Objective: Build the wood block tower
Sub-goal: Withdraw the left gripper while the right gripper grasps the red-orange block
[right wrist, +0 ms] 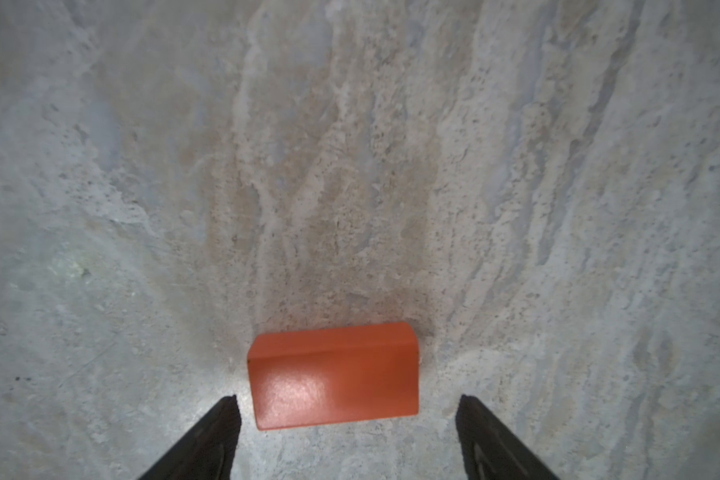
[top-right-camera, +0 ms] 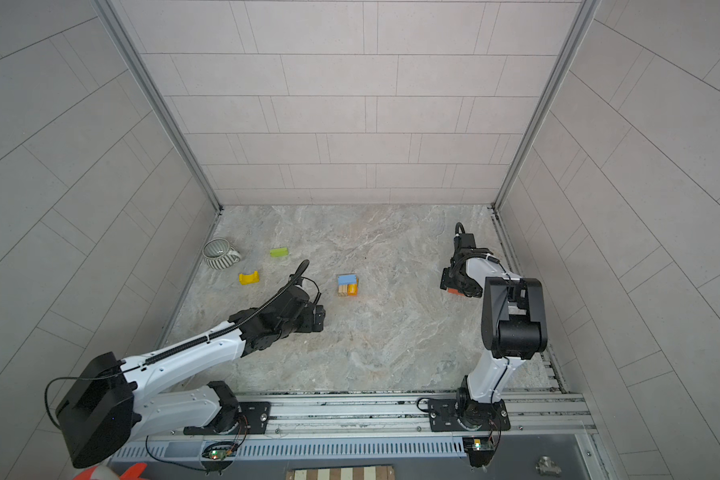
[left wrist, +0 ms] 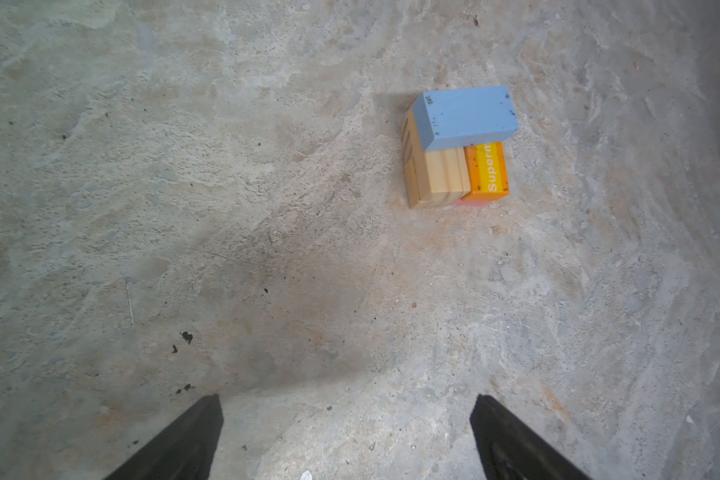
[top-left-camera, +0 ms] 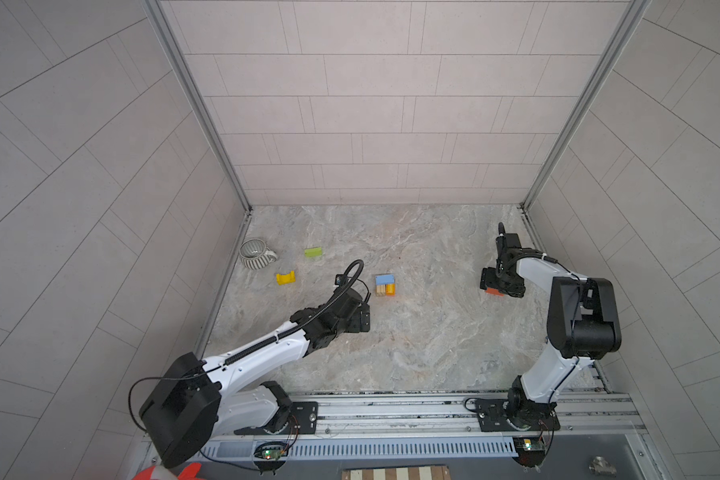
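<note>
Treat the red block (top-left-camera: 493,292), right of the mid-frame tower (top-left-camera: 385,285), as light, stiff, slick: right gripper (right wrist: 348,399) gapes astride it, left gripper (left wrist: 348,397) gapes empty, so pinch its end faces squarely.

A robotics lab test cell: pale grey tile-patterned panel walls (top-left-camera: 350,124) in bare aluminium corner posts (top-left-camera: 200,108) box in a grey marble-look tabletop (top-left-camera: 412,332). Along its near edge, a white-and-black left robot arm (top-left-camera: 258,353) and matching right robot arm (top-left-camera: 553,370) stand bolted to a silver aluminium rail (top-left-camera: 391,409), beside a grey slotted cable duct (top-left-camera: 391,449) and a small lit circuit board (top-left-camera: 269,453).
</note>
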Controlling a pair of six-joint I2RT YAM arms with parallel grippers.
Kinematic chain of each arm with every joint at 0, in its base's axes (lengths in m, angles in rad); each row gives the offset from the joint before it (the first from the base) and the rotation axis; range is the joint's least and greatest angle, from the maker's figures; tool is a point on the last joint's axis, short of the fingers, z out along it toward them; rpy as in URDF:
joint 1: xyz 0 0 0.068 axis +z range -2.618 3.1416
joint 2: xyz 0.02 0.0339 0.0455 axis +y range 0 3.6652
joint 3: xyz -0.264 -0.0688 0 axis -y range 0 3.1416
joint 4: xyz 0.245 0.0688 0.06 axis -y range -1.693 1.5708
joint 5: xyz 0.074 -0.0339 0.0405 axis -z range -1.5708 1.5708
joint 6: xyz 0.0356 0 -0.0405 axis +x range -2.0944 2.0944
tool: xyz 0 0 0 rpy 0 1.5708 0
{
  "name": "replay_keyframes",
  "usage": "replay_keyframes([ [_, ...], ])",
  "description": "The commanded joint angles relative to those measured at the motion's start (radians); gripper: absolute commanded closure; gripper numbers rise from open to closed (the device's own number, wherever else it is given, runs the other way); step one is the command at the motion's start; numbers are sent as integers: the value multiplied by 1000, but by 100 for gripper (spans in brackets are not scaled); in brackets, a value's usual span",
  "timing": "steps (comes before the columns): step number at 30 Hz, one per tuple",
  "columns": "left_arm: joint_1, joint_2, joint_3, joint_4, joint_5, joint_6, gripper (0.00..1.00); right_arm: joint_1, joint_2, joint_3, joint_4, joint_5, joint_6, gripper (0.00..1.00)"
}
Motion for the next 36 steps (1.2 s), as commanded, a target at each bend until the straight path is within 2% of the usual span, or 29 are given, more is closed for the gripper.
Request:
replay_keyframes([
  [1, -3, 4, -4, 17, -20, 3, 0, -2, 17, 19, -25, 16, 18, 18],
  [6, -2, 5, -5, 13, -26, 2, 0, -2, 27, 22, -25, 29, 34, 25],
  [13, -2, 10, -6, 13, -35, 1, 0, -2, 50, 33, -36, 6, 36, 45],
  [16, -2, 8, -8, 11, -40, -4, 0, -2, 38, 31, -40, 6, 41, 50],
  [26, 10, -18, -25, 11, -86, -4, 0, 43, -66, 28, -87, 0, 62, 55],
  [32, 51, -36, -42, 15, -82, -13, 0, 145, -118, 46, -129, 1, 111, 56],
  [36, 96, -52, -69, 34, -52, -26, 0, 249, -141, 93, -171, 11, 135, 55],
])
